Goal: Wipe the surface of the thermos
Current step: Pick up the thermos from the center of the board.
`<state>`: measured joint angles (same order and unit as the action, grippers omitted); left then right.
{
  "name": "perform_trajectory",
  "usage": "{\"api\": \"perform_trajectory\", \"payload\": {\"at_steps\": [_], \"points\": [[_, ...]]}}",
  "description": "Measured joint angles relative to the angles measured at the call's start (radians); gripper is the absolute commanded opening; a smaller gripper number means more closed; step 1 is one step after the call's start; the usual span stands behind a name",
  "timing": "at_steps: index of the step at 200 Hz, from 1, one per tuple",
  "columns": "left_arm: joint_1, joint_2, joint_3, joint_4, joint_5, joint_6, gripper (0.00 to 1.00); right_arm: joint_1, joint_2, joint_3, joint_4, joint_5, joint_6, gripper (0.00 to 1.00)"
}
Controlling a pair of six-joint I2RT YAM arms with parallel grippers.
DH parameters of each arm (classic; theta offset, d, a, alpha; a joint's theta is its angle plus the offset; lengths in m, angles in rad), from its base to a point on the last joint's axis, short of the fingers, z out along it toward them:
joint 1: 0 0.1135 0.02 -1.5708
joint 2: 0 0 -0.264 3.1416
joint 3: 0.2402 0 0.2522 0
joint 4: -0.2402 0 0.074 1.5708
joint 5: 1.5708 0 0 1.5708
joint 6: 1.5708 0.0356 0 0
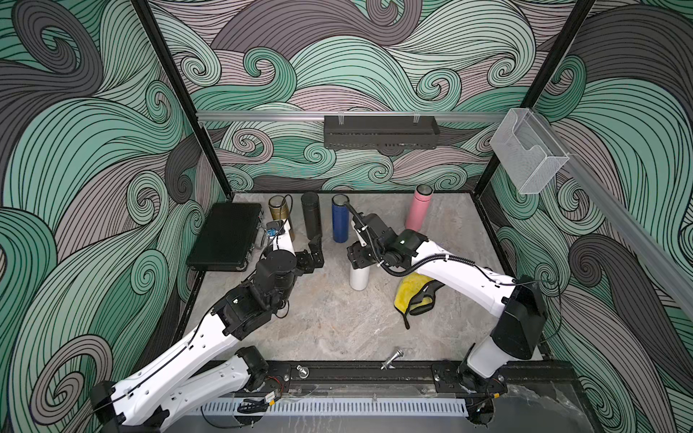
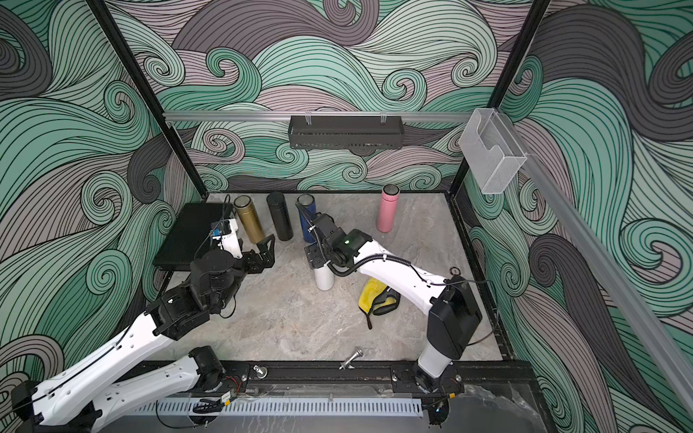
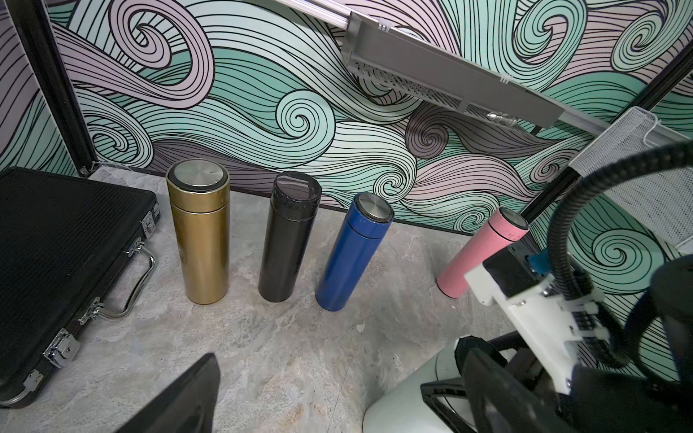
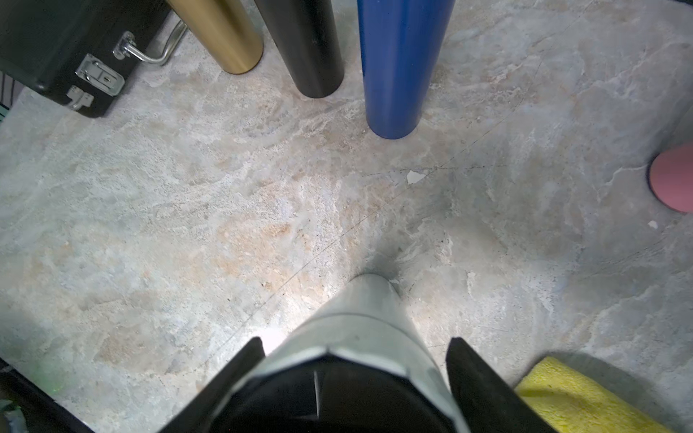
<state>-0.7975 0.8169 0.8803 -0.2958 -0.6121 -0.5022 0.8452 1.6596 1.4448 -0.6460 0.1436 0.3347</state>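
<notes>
Nearest, low and right of centre in both top views, the yellow cleaning cloth (image 1: 407, 296) lies crumpled on the tabletop (image 1: 318, 326). It is partly under the right arm (image 1: 461, 271) and nothing holds it. Just beyond it, mid-frame, the white thermos (image 1: 359, 279) stands upright.

The right tool (image 4: 356, 341) sits over the thermos cap. In the right wrist view its two black fingers (image 4: 476, 378) flank the body, apart. One seems to rest against the wall, while a sliver of tabletop shows beside the other, so there is no clamp yet. The left tool (image 1: 314, 252), left of the thermos and clear of it, is spread wide and empty.

Farther back, a black case (image 1: 225, 236) lies at the left. A gold thermos (image 3: 200, 240), black thermos (image 3: 287, 240), blue thermos (image 3: 348, 258) and, apart toward the right, pink thermos (image 1: 420, 213) stand along the wall.

I judge this to be the securing step, with wiping not begun. Next the fingers need to close squarely without tipping the thermos. The free left tool would then have to reach across for the cloth.
</notes>
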Motion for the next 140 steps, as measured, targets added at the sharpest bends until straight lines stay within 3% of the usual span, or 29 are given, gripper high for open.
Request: {"api": "perform_trajectory", "payload": {"at_steps": [10, 14, 23, 73, 140], "points": [[0.005, 0.0, 0.0, -0.001, 0.003, 0.0, 0.99, -0.001, 0.0, 0.0, 0.002, 0.028, -0.005, 0.35], [0.006, 0.0, 0.0, -0.001, 0.003, 0.0, 0.99, -0.001, -0.003, 0.0, 0.003, 0.029, -0.006, 0.2], [0.007, 0.0, 0.0, -0.001, 0.004, 0.0, 0.99, -0.003, -0.005, 0.0, 0.003, 0.029, -0.003, 0.0], [0.046, 0.01, 0.0, -0.001, 0.019, 0.0, 0.99, -0.022, -0.004, 0.003, -0.01, 0.058, -0.039, 0.0], [0.093, 0.031, 0.0, 0.004, 0.061, 0.003, 0.99, -0.227, 0.114, 0.205, -0.017, 0.087, -0.128, 0.0]]}}
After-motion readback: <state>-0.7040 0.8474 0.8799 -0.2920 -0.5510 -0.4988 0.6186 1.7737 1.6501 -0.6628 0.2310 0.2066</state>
